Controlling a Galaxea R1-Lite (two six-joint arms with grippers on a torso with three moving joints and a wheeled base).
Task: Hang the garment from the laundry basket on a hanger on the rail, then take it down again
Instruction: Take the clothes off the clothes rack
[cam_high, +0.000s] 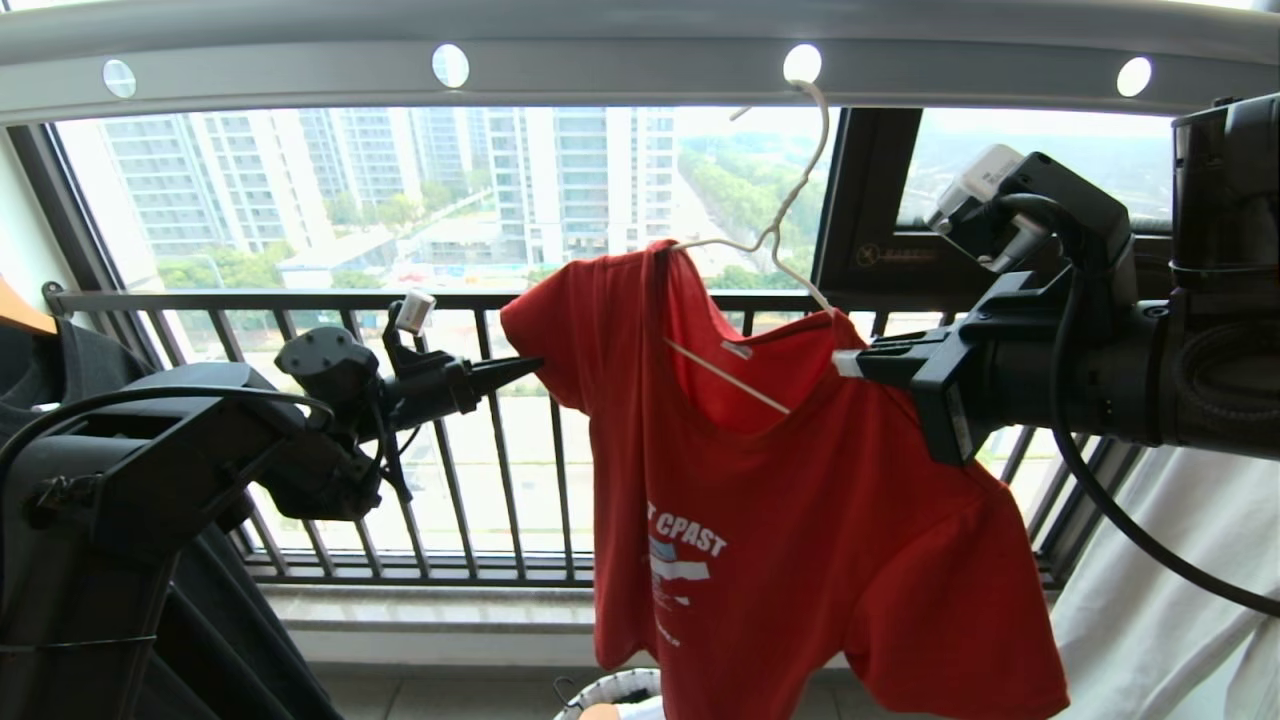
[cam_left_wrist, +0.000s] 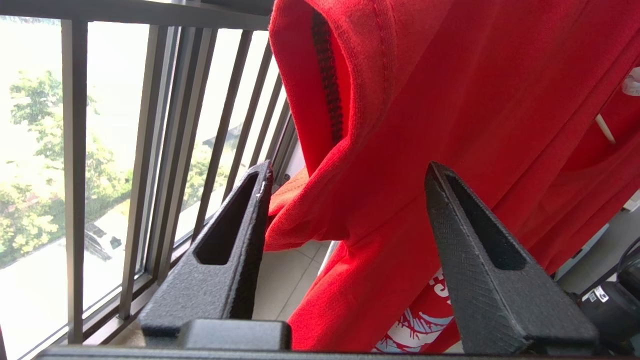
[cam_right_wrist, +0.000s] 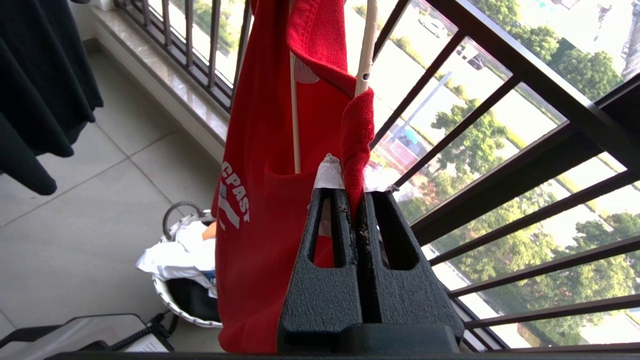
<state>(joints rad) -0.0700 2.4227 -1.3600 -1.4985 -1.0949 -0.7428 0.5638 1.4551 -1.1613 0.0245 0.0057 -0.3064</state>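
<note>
Balcony floor basket (cam_right_wrist: 172, 295) in head and right wrist views; right pincer (cam_right_wrist: 354, 197) pinching garment (cam_right_wrist: 260, 200)

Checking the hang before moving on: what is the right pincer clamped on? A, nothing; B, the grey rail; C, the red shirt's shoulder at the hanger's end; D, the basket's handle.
C: the right pincer is shut on the red shirt beside the hanger end.

Left gripper (cam_left_wrist: 347, 172) right up at the red shirt sleeve

Fingers spread apart, the garment (cam_left_wrist: 450, 125) hanging between them and not pinched; black balcony railing (cam_left_wrist: 165, 125) off to one side.
</note>
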